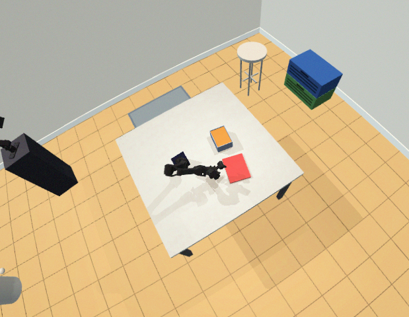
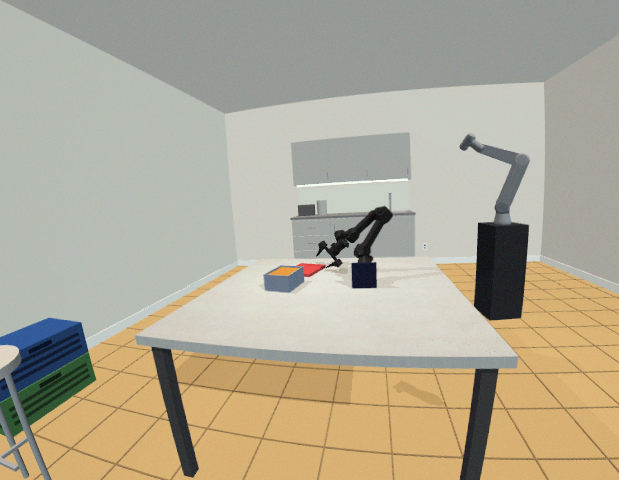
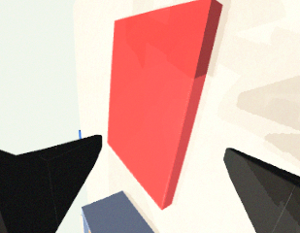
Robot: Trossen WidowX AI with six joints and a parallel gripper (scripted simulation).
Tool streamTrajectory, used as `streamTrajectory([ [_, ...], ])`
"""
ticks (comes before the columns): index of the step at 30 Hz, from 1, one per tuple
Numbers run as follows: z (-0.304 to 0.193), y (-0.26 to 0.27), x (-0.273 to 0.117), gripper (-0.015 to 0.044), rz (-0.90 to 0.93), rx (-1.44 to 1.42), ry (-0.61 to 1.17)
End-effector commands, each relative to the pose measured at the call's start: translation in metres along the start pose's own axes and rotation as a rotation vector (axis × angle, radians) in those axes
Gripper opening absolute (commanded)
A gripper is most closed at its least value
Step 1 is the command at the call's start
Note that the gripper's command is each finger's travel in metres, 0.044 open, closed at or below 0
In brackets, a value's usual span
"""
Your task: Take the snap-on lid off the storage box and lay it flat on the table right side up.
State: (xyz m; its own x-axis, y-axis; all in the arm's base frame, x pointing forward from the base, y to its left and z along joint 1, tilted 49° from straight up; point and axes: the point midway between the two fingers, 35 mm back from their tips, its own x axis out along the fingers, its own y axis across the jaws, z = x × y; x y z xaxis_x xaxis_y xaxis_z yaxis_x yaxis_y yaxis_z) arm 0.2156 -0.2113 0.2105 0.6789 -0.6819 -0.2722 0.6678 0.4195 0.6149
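Observation:
The red lid (image 1: pixel 236 168) (image 2: pixel 310 269) (image 3: pixel 150 87) lies flat on the table (image 1: pixel 184 218) (image 2: pixel 340 320), with its smooth closed face up; its underside is hidden. The storage box (image 1: pixel 224 146) (image 2: pixel 283 282) (image 3: pixel 117 214) is blue-grey and stands upright without the lid, its orange inside showing in the top and exterior views. The lid lies beside the box, apart from it. My gripper (image 1: pixel 221 171) (image 2: pixel 321 261) (image 3: pixel 163 147) is wide open and empty, just off the lid's edge on the arm's side. In the wrist view the lid shows beyond and between the spread fingers.
The dark arm base block (image 1: pixel 177 158) (image 2: pixel 364 275) stands on the table. A round stool (image 1: pixel 252 51) and stacked blue and green crates (image 1: pixel 313 73) stand on the floor beyond the table. Another arm stands on a black pedestal (image 1: pixel 40 167) (image 2: pixel 500 273) away from the table.

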Motion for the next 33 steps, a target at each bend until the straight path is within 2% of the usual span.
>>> streamTrajectory([
  [1,-0.003,-0.007,-0.006,0.0440,-0.004,-0.004,0.008],
  [9,-0.003,-0.017,-0.017,0.0440,-0.004,-0.005,0.008],
  [33,0.001,0.012,-0.055,0.0440,-0.005,-0.002,0.010],
])
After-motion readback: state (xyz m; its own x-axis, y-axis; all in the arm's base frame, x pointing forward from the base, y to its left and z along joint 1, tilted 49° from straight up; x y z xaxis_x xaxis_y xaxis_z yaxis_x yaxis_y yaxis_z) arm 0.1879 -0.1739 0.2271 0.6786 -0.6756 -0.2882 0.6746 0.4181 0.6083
